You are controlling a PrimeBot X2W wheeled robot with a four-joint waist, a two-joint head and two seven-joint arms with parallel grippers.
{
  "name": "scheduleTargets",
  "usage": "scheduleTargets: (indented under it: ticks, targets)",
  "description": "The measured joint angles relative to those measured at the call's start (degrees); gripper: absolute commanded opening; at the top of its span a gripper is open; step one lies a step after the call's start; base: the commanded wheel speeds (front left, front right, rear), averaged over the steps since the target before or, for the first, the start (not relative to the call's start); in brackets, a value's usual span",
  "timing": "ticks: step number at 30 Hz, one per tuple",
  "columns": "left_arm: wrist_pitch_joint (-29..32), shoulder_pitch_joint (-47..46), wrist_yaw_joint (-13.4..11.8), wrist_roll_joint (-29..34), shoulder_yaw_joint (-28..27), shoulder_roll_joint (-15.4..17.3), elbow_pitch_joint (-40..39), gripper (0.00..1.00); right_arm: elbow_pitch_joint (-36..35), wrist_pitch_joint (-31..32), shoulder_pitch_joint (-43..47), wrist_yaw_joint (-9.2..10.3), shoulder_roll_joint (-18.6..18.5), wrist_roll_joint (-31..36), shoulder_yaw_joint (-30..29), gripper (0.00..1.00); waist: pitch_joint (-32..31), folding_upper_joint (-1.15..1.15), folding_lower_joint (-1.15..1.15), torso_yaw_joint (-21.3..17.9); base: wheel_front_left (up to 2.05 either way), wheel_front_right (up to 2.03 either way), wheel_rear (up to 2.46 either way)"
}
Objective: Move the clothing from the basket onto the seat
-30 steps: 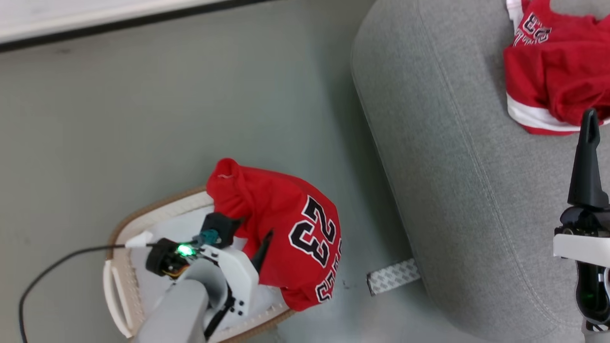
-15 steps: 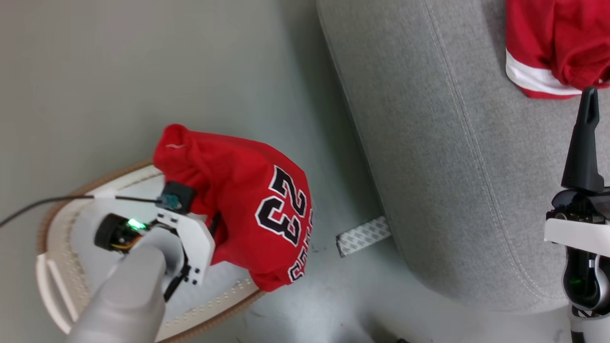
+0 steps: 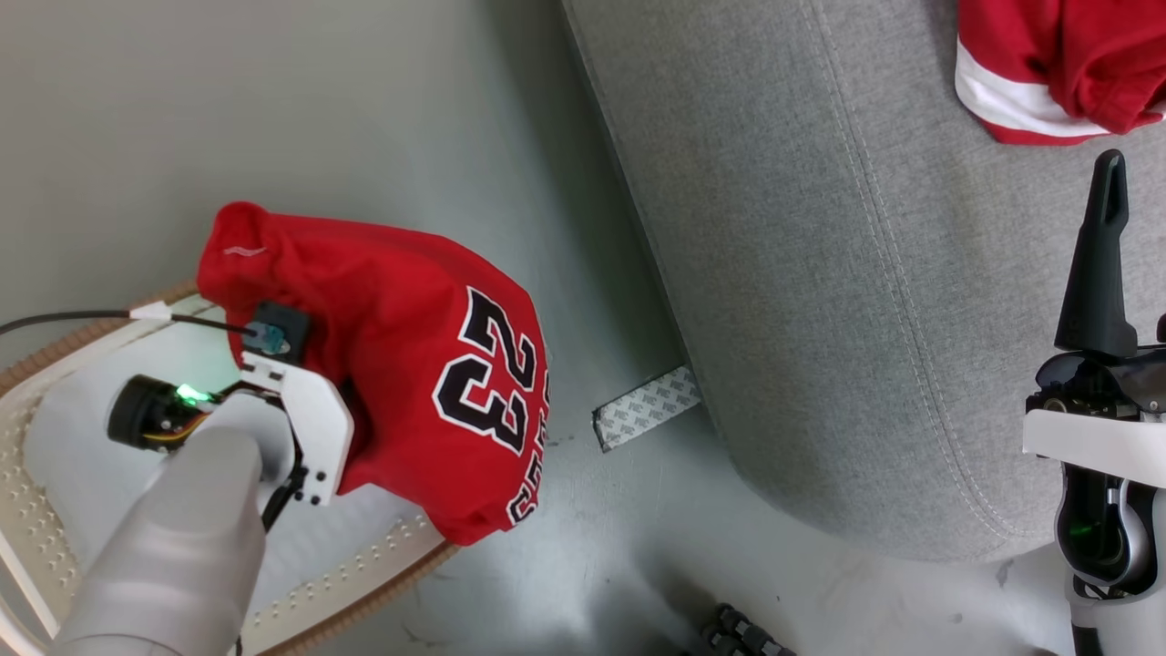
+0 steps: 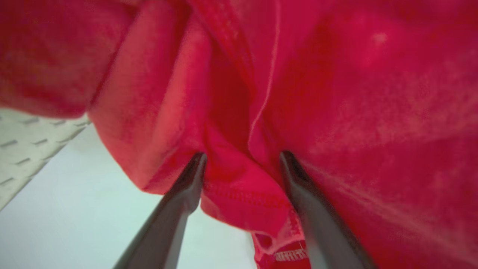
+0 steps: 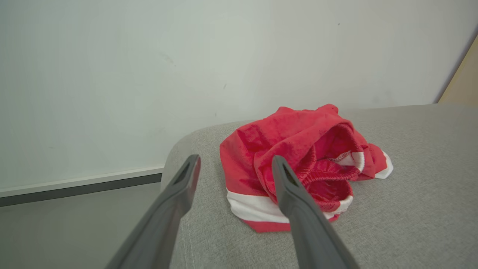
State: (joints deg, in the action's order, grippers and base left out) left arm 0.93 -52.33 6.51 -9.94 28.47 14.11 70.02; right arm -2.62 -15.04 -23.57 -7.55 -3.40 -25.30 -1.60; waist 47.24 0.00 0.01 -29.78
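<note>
L gripper (image 4: 242, 160) open around jersey (image 3: 410, 364), prob. clear of basket (image 3: 36, 510); R gripper (image 5: 235, 160) spread, red garment (image 5: 298, 160) at 1 o'clock on seat (image 3: 820, 273).

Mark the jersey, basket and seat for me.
jersey (image 3: 401, 346): head view, red cloth left of the "23".
basket (image 3: 355, 576): head view, perforated wall by the brown rim.
seat (image 3: 820, 319): head view, bare grey cushion left of the seam.
</note>
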Motion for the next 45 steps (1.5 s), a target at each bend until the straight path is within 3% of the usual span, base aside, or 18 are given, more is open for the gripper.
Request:
scheduleTargets:
  ticks: [6,11,12,14,22,29,36,45]
  targets:
    - [2.37,-1.05,0.04,1.25,1.74,1.04,1.79,1.0,-0.76,0.0,0.05,0.0,0.19,1.11,0.65,1.0,0.98,0.0,-0.01,0.58,0.13,0.13,0.13]
    - [-1.2,-2.48,0.26,0.93,1.69,1.71,1.74,1.0,-1.62,-0.01,0.13,0.0,0.33,2.25,1.03,1.0,1.96,0.0,0.0,1.37,0.08,0.08,0.08]
    - [-1.87,-2.6,0.27,0.89,1.72,1.81,1.74,0.63,-1.69,-0.01,0.14,0.0,0.33,2.29,1.08,1.0,2.1,0.0,0.0,1.48,0.01,0.01,0.01]
    - [-2.11,-2.59,0.51,0.69,1.98,1.81,1.86,0.0,-1.71,-0.01,0.14,0.0,0.36,2.27,1.19,1.0,2.2,0.0,0.0,1.56,0.0,0.0,0.0]
    - [-4.85,-2.37,0.87,-1.13,3.48,0.81,2.02,0.0,-1.1,0.0,0.1,0.0,0.37,2.11,1.42,1.0,0.74,0.0,-0.01,1.81,0.0,0.0,0.0]
    - [-7.32,-0.25,1.02,-4.89,6.39,-2.63,0.55,0.0,-0.78,0.0,0.07,0.0,0.4,3.28,0.8,1.0,-2.88,0.0,0.0,3.2,0.0,0.0,0.0]
    - [-11.69,3.15,1.02,-9.6,10.93,-6.27,-2.79,0.0,0.22,-0.01,0.42,0.0,0.21,5.54,-0.25,1.0,-9.64,0.0,-0.01,5.74,0.0,0.0,0.0]
    - [-15.24,7.58,1.02,-16.41,15.15,-8.55,-9.03,0.0,1.96,-0.03,4.28,0.0,-2.96,5.72,-1.16,1.0,-21.14,0.0,-0.01,10.31,0.0,0.0,0.0]
